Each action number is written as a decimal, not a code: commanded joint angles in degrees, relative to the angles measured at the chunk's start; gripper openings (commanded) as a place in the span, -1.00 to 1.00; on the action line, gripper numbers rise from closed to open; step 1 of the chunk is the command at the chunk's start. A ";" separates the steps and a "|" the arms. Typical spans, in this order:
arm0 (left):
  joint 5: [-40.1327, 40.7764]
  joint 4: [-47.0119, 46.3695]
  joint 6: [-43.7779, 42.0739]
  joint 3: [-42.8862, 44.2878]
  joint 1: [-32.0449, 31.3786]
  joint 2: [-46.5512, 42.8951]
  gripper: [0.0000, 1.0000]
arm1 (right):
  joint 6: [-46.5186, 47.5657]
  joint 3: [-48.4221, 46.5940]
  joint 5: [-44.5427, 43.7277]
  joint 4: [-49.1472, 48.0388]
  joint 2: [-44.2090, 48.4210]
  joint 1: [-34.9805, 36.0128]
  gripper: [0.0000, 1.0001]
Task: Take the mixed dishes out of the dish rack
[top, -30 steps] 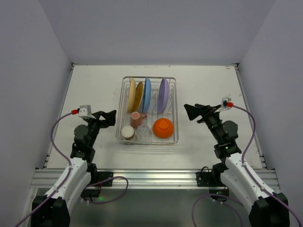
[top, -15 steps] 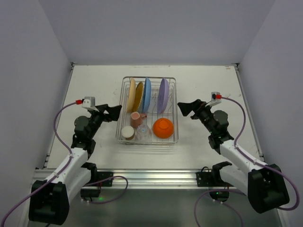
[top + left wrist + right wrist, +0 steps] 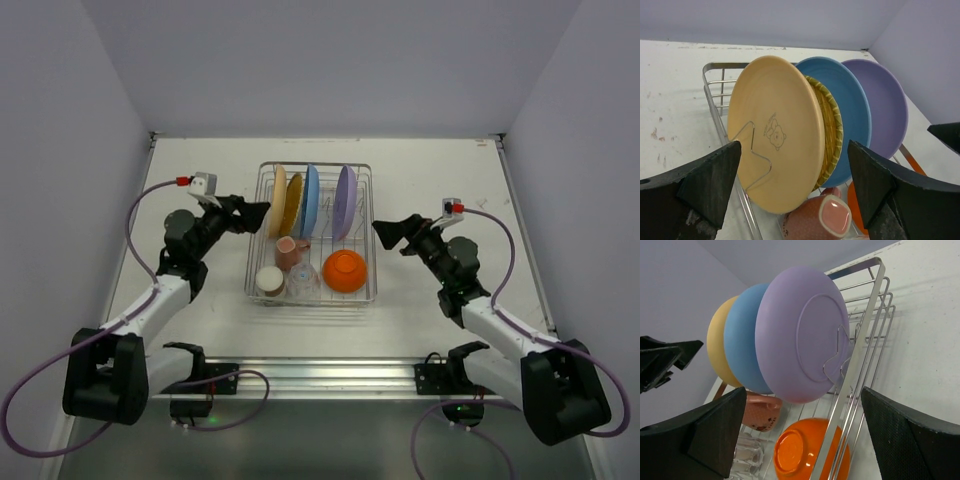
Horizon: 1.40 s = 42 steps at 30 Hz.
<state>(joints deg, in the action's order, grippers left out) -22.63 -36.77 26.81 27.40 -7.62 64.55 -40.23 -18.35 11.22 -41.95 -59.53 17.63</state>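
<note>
The silver wire dish rack (image 3: 372,240) stands mid-table. Upright in it are tan (image 3: 277,200), yellow (image 3: 293,203), light-blue (image 3: 312,200) and lavender (image 3: 345,202) plates. In front of them sit a pink mug (image 3: 290,250), a cream cup (image 3: 269,280), a clear glass (image 3: 303,283) and an orange bowl (image 3: 345,270). My left gripper (image 3: 255,215) is open at the rack's left rim, facing the tan plate (image 3: 775,130), with the pink mug (image 3: 820,217) below. My right gripper (image 3: 385,232) is open beside the right rim, facing the lavender plate (image 3: 800,345) and the orange bowl (image 3: 805,450).
Grey walls close in the white table (image 3: 450,180) on three sides. The rack's wire side (image 3: 860,350) runs between my right gripper and the dishes. The left gripper's fingertips (image 3: 665,360) show beyond the plates in the right wrist view.
Both arms have reached inward to the rack. The left gripper moved up and right to the tan plate; the right gripper moved left to the rack's right side.
</note>
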 commanded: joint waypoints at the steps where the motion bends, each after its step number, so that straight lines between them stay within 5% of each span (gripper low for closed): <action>1: 1.08 3.37 -3.60 5.90 -3.44 1.10 0.82 | 1.02 -0.99 2.30 -3.31 -1.20 0.22 0.98; 8: 4.53 8.47 -6.77 11.09 -7.15 4.26 0.72 | 1.12 -0.81 3.01 -3.84 -2.08 0.30 0.98; 14: 5.66 15.13 -6.15 16.45 -7.41 6.81 0.18 | 1.55 -1.07 2.93 -3.05 -1.21 0.30 0.98; 42: 4.09 16.47 -5.63 19.80 -8.47 12.70 -0.14 | 2.35 -3.89 4.60 0.12 -3.49 0.30 0.98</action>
<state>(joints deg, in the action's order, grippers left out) -17.34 -19.53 21.43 44.91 -15.62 77.03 -39.29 -19.53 14.68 -41.19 -62.54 17.65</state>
